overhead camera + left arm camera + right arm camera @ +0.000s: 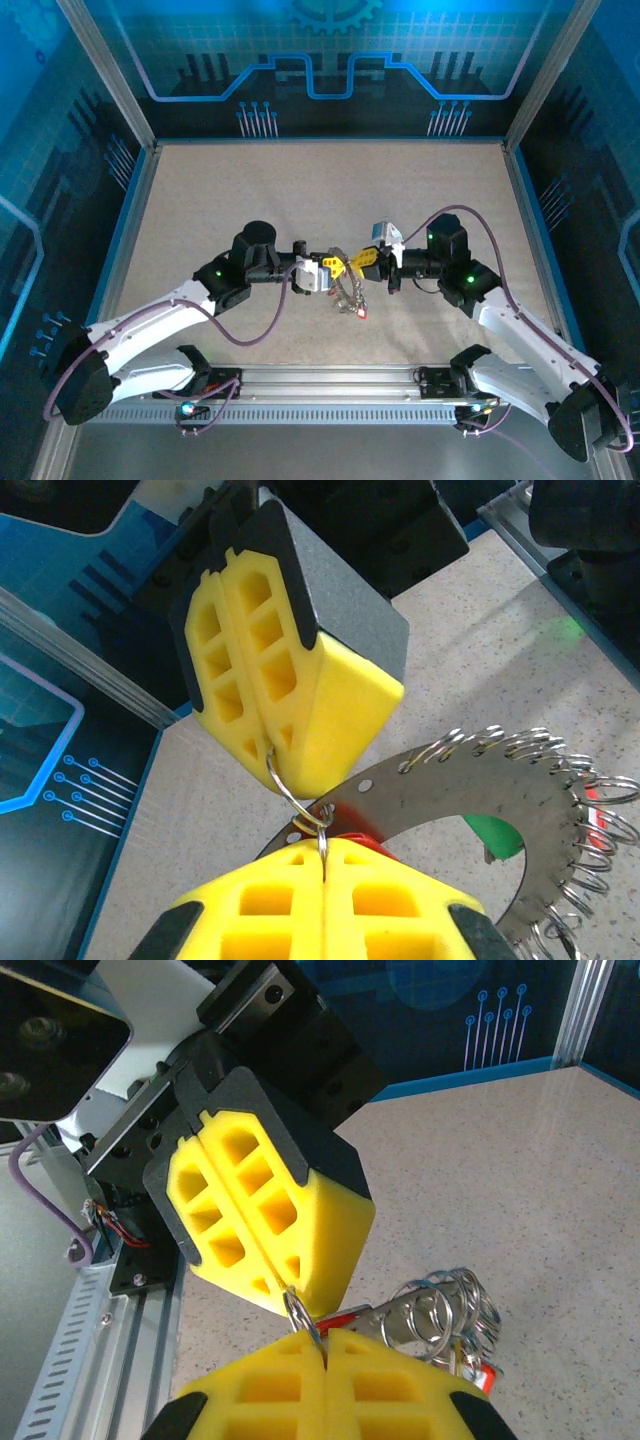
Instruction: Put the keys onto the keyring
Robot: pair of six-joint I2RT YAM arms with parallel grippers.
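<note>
If either arm tugs, I risk the small wire loop (297, 798) slipping free and the keyring (450, 785), hanging with its keys (359, 312) just below my left gripper (328, 268) and right gripper (363, 258), dropping to the table (300, 190). Both grippers meet tip to tip, pressed shut on that loop.

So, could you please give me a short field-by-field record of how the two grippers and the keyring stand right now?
left gripper: shut on the small wire ring
right gripper: shut on the same ring, tip to tip with the left
keyring: flat curved metal plate, rim lined with wire loops, hanging below the grippers
red key tag: lowest in the bunch
green key tag: seen past the plate's inner edge
table: speckled beige; contact with the bunch cannot be told
</note>
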